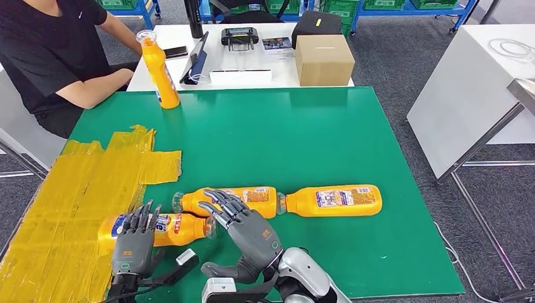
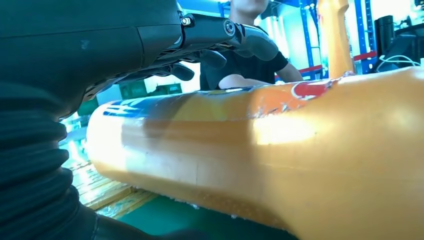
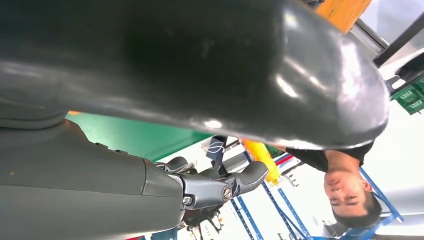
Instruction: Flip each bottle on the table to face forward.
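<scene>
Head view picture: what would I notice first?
Probably the three orange bottles lying on the green table, near its front edge. The robot's left hand rests on the nearest bottle and its right hand reaches over the middle bottle. A fourth bottle stands upright beside a seated person.

No legible text on labels.

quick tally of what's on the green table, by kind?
Orange bottles lying down: 3 (near left, middle, right)
Orange bottle standing: 1 (far left corner)
Yellow tape patch: 1
Total: 5
</scene>
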Controlling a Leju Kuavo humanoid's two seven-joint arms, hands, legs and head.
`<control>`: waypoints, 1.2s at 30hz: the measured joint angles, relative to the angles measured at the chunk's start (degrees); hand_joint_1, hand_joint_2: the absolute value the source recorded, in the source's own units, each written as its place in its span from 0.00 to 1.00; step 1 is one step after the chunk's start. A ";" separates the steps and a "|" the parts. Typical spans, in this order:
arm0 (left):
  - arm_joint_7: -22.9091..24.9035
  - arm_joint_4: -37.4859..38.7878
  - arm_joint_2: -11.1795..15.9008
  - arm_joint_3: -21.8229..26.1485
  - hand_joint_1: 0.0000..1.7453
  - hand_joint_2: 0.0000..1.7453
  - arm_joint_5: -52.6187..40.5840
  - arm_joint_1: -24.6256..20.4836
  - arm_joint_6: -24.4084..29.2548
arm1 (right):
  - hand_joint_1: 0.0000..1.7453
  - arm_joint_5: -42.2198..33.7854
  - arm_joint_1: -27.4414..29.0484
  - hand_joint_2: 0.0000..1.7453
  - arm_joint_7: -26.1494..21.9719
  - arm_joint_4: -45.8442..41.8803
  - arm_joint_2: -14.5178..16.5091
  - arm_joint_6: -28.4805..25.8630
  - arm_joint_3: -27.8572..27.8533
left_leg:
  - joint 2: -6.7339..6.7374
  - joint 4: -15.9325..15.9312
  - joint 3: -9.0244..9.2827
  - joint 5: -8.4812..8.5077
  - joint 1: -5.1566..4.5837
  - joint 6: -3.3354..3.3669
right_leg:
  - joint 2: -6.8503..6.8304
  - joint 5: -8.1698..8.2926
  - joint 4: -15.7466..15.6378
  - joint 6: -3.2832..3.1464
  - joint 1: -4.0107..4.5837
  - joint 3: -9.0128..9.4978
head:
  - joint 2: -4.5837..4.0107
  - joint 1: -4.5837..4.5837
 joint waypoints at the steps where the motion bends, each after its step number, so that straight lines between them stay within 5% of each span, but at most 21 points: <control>1: 0.00 0.18 0.24 -0.23 0.00 1.00 0.01 -0.15 -0.09 | 0.00 -0.05 -0.08 0.00 -0.01 0.00 0.02 0.02 0.01 | -0.01 -0.01 0.16 -0.07 0.00 -0.06 | -0.01 -0.07 0.00 -0.02 0.00 0.15 | 0.00 0.01; 16: -3.61 0.89 5.40 -2.80 0.00 1.00 3.56 -2.46 -7.40 | 0.00 -2.01 -2.16 0.00 -0.33 -0.01 1.47 0.76 0.21 | -0.33 -0.61 0.49 -0.46 -0.05 -0.29 | -0.47 -0.39 -0.01 -0.31 -0.10 0.95 | 0.00 0.01; 20: -10.54 -1.35 9.45 -2.07 0.00 1.00 15.10 -0.83 -10.08 | 0.00 -3.00 -2.90 0.00 -0.90 0.12 1.63 1.04 0.22 | -0.15 -0.89 1.14 -0.30 -0.02 -0.58 | -0.35 -0.43 0.07 -0.77 -0.06 1.33 | 0.00 -0.02; 25: -28.38 -9.36 13.16 4.31 0.00 1.00 34.77 7.74 -14.43 | 0.00 -4.78 -3.88 0.00 -2.61 0.59 1.22 1.09 0.22 | 0.01 -0.87 0.35 0.24 0.02 -0.81 | -0.19 -0.30 0.27 -0.80 -0.02 0.68 | 0.00 -0.07; 29: -45.03 -15.94 10.84 13.29 0.00 0.00 50.46 14.03 -25.65 | 0.00 -5.77 -4.44 0.00 -3.42 1.82 0.08 1.14 0.22 | 0.09 -0.86 -0.19 0.17 0.01 -0.85 | -0.09 -0.34 0.28 -0.81 -0.02 0.05 | 0.00 -0.02; 36: -49.12 -25.89 1.42 28.07 0.00 0.00 82.92 14.88 -51.30 | 0.00 -5.34 -4.01 0.00 -3.50 2.51 -0.64 1.11 0.24 | -0.15 -0.74 -0.55 0.28 -0.02 -0.74 | -0.32 -0.22 0.26 -0.68 -0.07 -0.70 | 0.00 -0.01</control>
